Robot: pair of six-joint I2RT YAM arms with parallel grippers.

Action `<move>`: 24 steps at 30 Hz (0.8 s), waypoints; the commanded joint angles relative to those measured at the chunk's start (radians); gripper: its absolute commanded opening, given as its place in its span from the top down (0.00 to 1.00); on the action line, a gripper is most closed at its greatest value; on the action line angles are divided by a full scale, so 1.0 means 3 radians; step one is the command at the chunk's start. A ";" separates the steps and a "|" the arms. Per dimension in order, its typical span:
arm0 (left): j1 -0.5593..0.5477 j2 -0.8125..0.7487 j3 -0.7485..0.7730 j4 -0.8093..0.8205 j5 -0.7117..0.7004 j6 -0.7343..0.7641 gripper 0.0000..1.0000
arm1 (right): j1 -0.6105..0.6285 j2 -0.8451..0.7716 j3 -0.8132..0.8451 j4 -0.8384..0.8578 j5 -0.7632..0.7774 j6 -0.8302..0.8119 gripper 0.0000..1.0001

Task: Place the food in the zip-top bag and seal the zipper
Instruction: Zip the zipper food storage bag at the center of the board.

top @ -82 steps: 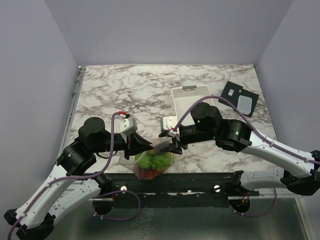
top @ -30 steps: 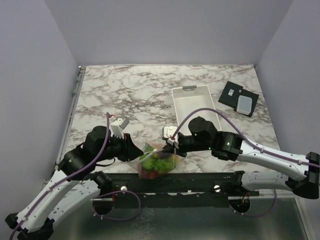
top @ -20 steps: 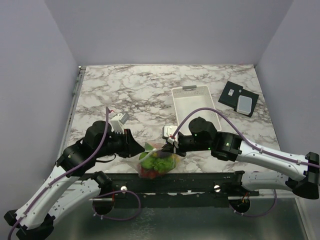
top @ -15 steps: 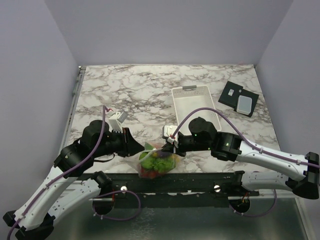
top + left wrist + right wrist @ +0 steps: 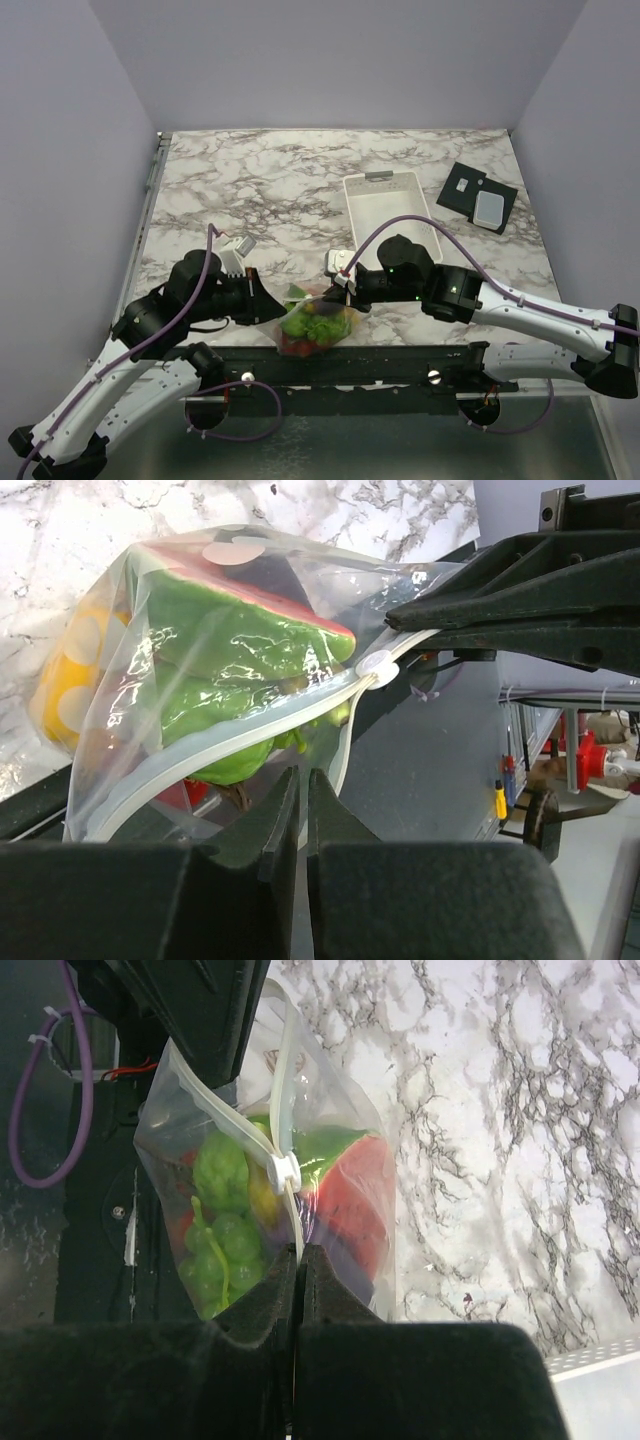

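Observation:
The zip-top bag (image 5: 312, 326) hangs at the table's near edge, between my two grippers. Through it shows the food: green pieces (image 5: 230, 660), a watermelon slice (image 5: 250, 580), a yellow piece (image 5: 68, 692), green grapes (image 5: 215, 1240). The zipper (image 5: 200, 752) runs up to a white slider (image 5: 375, 667). My right gripper (image 5: 299, 1252) is shut on the zipper strip (image 5: 292, 1215) just below the slider (image 5: 283, 1170). The jaws of my left gripper (image 5: 303, 777) stand almost together, with the bag's clear edge (image 5: 345, 742) running into the thin gap. From above, the left gripper (image 5: 272, 303) is at the bag's left and the right gripper (image 5: 333, 297) at its right.
A white rectangular basket (image 5: 352, 215) stands behind the right arm. A black card with a pale rectangle (image 5: 478, 197) lies at the back right. The black front rail (image 5: 350, 362) runs just below the bag.
The left gripper's jaws are shut as before and the left wrist has turned a lot and moved down. The right gripper has closed and moved down.

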 commanded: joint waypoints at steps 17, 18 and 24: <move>-0.0003 0.0253 -0.0341 0.0491 -0.0215 -0.0025 0.81 | -0.0003 -0.0061 -0.0088 0.0154 0.0083 0.0117 0.99; -0.0003 0.0263 -0.0326 0.0511 -0.0232 -0.0019 0.80 | -0.0003 -0.0064 -0.0099 0.0162 0.0083 0.0124 0.99; -0.0003 0.0295 -0.0282 0.0606 -0.0263 -0.0025 0.71 | -0.0001 -0.0056 -0.0144 0.0224 0.0052 0.0150 0.99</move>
